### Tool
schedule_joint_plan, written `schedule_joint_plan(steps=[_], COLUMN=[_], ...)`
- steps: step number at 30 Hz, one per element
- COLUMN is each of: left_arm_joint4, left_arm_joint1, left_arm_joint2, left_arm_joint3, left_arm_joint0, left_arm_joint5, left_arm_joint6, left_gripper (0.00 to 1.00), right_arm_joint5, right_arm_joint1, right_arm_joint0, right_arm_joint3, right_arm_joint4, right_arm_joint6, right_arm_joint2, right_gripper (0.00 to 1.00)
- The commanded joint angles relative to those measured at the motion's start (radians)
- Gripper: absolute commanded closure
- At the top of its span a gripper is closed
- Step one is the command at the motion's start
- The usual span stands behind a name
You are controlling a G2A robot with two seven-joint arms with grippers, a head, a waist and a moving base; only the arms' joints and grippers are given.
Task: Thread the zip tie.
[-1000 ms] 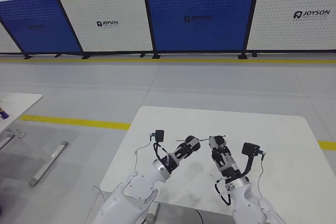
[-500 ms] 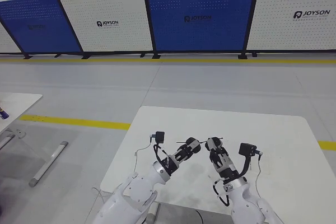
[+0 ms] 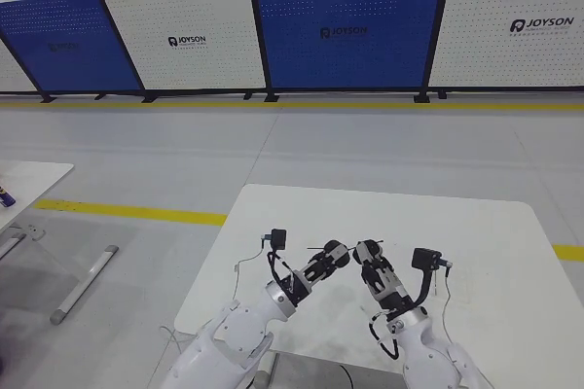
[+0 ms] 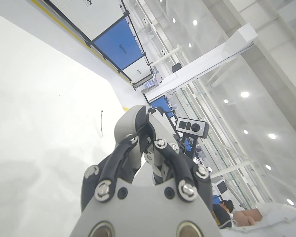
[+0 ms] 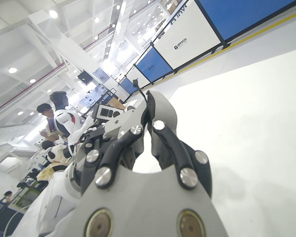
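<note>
top looks down; wrist views sit close behind left tool point(image 4: 145, 124), right tool point(image 5: 148, 104)

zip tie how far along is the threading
Done: the zip tie is off the table, pinched in the shut right gripper, head poking out. In hand: the left gripper, shut on a black strap, sits close beside it. Left: no tail shows through the head.

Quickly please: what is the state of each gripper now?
Right gripper: closed, holding the zip tie near its head.
Left gripper: closed, holding the zip tie.
</note>
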Motion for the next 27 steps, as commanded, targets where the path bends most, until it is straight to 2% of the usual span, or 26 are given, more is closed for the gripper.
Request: schedule_joint_plan(steps=[1, 8, 18, 20, 21, 22, 23, 25, 27], left_arm_joint4=[-0.002, -0.030, -0.006, 0.001, 0.004, 0.006, 0.007, 0.011, 0.010], left_arm_joint1=[0.000, 0.002, 0.001, 0.001, 0.001, 0.000, 0.000, 0.000, 0.000], left_arm_joint2=[0.001, -0.001, 0.006, 0.006, 0.006, 0.007, 0.007, 0.009, 0.010], left_arm_joint3=[0.000, -0.011, -0.001, 0.000, 0.000, 0.001, 0.002, 0.005, 0.006], left_arm_joint0=[-0.001, 0.001, -0.010, -0.012, -0.013, -0.013, -0.013, -0.015, -0.016], left_arm_joint5=[0.000, -0.001, 0.009, 0.013, 0.015, 0.016, 0.018, 0.022, 0.024], left_arm_joint6=[-0.001, -0.023, 0.002, 0.007, 0.010, 0.012, 0.014, 0.019, 0.021], left_gripper=[1.00, 1.00, 1.00, 1.00, 1.00, 1.00, 1.00, 1.00, 1.00], right_arm_joint5=[0.000, -0.003, -0.003, 0.000, 0.000, 0.000, -0.001, -0.004, -0.010], right_arm_joint1=[0.000, 0.000, 0.001, 0.001, 0.001, 0.001, 0.001, 0.001, 0.002], right_arm_joint0=[0.002, 0.007, 0.006, 0.006, 0.006, 0.006, 0.005, 0.002, -0.005], right_arm_joint3=[0.000, 0.008, 0.005, 0.004, 0.003, 0.002, 0.001, -0.003, -0.012], right_arm_joint4=[0.006, 0.030, 0.044, 0.053, 0.055, 0.056, 0.055, 0.040, 0.032], right_arm_joint6=[0.002, 0.014, 0.015, 0.016, 0.016, 0.014, 0.011, -0.006, -0.017], right_arm_joint2=[0.002, 0.002, 0.010, 0.013, 0.013, 0.014, 0.015, 0.016, 0.016], right_gripper=[1.00, 1.00, 1.00, 0.55, 0.48, 0.26, 0.12, 0.10, 0.26])
